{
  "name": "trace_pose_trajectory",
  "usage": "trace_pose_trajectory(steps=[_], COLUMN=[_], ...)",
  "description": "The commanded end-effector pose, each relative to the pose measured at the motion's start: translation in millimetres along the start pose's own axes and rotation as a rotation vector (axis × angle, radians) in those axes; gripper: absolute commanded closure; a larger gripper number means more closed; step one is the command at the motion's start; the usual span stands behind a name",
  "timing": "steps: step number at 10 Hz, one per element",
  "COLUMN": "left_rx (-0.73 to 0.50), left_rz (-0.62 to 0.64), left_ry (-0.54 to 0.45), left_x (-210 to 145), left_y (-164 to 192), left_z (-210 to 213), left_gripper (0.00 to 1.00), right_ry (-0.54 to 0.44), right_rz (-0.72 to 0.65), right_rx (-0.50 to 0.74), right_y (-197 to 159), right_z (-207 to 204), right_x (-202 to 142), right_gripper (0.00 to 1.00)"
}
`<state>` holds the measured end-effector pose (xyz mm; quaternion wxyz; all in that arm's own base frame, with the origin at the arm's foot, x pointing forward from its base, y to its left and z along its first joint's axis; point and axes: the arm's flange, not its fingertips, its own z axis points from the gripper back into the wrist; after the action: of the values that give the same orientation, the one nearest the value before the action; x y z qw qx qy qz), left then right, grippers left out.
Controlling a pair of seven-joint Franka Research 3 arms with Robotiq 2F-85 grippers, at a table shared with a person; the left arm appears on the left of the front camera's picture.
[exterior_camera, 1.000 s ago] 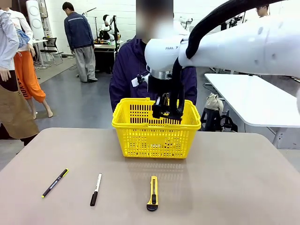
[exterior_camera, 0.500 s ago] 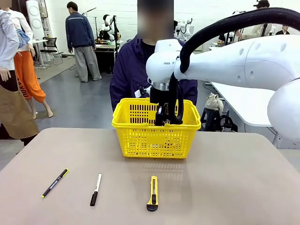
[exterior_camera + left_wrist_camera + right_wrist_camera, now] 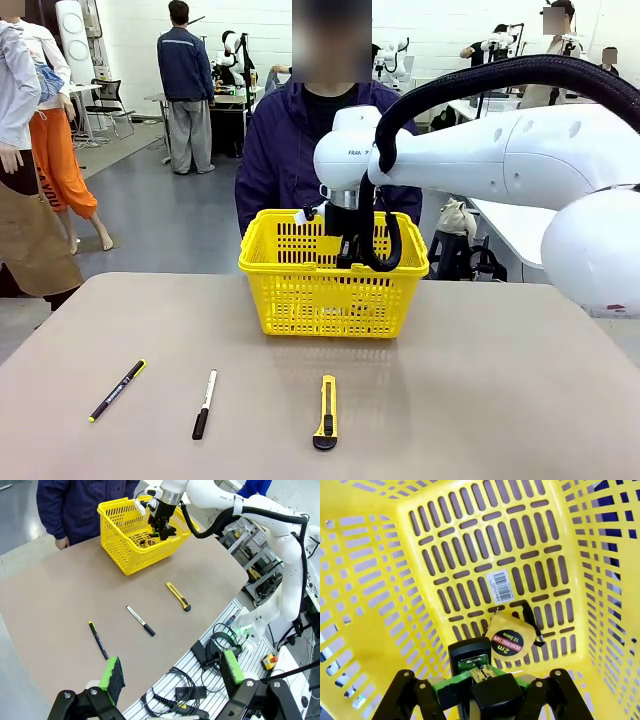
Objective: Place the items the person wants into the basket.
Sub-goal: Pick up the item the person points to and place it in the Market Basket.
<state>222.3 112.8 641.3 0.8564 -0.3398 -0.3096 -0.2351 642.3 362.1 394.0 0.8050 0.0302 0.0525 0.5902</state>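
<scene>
Right wrist view, stapler (image 3: 469,656), "2m" tape measure (image 3: 508,641)

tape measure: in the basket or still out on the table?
In. The tape measure lies label up on the slotted floor of the basket, beside the barcode sticker.

A white marker (image 3: 204,404) and a yellow knife (image 3: 326,411) lay side by side, apart, on the tan tabletop (image 3: 500,400), the marker's black cap toward the near edge.
</scene>
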Motion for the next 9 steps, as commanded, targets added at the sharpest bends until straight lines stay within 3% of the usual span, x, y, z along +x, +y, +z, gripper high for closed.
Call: trace_pose_trajectory(steps=[1,2,3,5,6,8,9], left_rx=[-0.013,-0.013,-0.013,-0.013,-0.013,-0.013,-0.013], left_rz=[-0.013,-0.013,-0.013,-0.013,-0.013,-0.013,-0.013], left_ry=[-0.005,-0.005,-0.005,-0.005,-0.005,-0.005,-0.005], left_x=[-0.3,-0.3,-0.3,-0.3,-0.3,-0.3,-0.3], left_y=[1.5,1.5,1.5,1.5,1.5,1.5,1.5], left_z=[1.4,1.4,1.4,1.4,1.4,1.4,1.4], left_gripper=[0.0,0.0,0.0,0.0,0.0,0.0,0.0], right_ry=[0.011,0.006,-0.003,-0.013,-0.015,-0.01,-0.009], right_rz=[0.026,0.026,0.028,0.033,0.035,0.035,0.036], right_rx=[0.019,0.022,0.027,0.03,0.031,0.031,0.032], right_y=[-9.9,-9.8,-10.2,-10.5,-10.8,-10.9,-10.6], right_z=[12.9,13.6,14.1,14.6,14.5,14.6,15.1], right_x=[10.5,10.3,9.9,9.8,9.7,9.6,9.6], right_gripper=[0.42,0.4,0.0,0.0,0.17,0.0,0.0])
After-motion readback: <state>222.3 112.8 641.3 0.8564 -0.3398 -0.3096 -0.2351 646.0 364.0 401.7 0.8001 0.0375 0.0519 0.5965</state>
